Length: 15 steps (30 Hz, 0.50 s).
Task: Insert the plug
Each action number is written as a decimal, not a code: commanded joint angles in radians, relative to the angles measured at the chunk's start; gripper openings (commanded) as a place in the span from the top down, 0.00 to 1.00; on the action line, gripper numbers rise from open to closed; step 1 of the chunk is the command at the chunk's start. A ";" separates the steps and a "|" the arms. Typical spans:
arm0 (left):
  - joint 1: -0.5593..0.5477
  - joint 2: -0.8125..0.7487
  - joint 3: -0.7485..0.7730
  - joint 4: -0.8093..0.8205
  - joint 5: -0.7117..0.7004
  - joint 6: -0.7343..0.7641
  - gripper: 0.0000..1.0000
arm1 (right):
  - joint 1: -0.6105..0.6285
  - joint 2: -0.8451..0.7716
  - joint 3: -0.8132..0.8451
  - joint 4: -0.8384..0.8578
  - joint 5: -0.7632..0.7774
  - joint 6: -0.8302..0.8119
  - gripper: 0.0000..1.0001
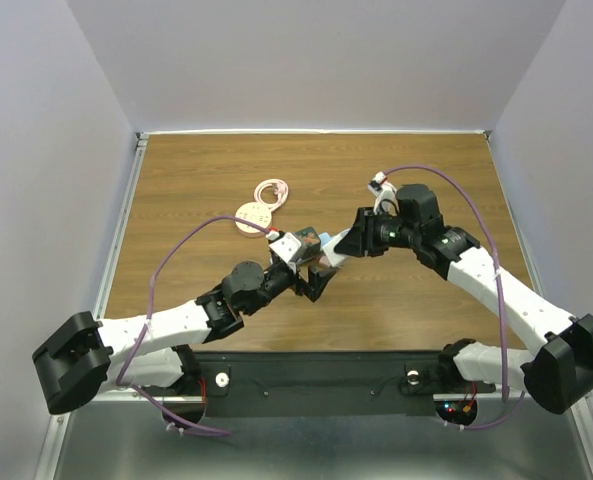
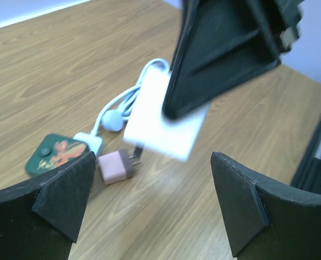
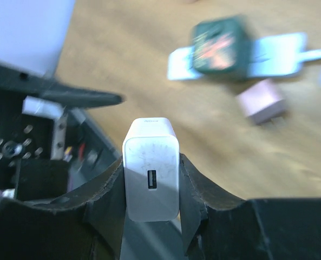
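Above the bench (image 1: 196, 180), the right jaws are pinching a charger (image 3: 151, 157) by its sides, apparently leaving its port (image 3: 150, 179) free; the left jaws are hanging spread.

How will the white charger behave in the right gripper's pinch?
The white charger looks rigid and boxy, so it probably won't flex in the right gripper. Its smooth flat sides could let it slip or pivot when pushed. Small plastic body, likely light.
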 commanded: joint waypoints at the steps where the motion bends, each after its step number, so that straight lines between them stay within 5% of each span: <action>1: 0.021 -0.045 -0.020 -0.052 -0.149 -0.009 0.01 | -0.061 -0.038 0.026 0.039 0.147 -0.057 0.99; 8: 0.159 -0.042 -0.020 -0.207 -0.284 -0.153 0.01 | -0.093 -0.045 0.012 0.038 0.193 -0.080 0.99; 15: 0.244 0.139 0.052 -0.208 -0.126 -0.209 0.01 | -0.091 -0.053 -0.011 0.038 0.203 -0.087 1.00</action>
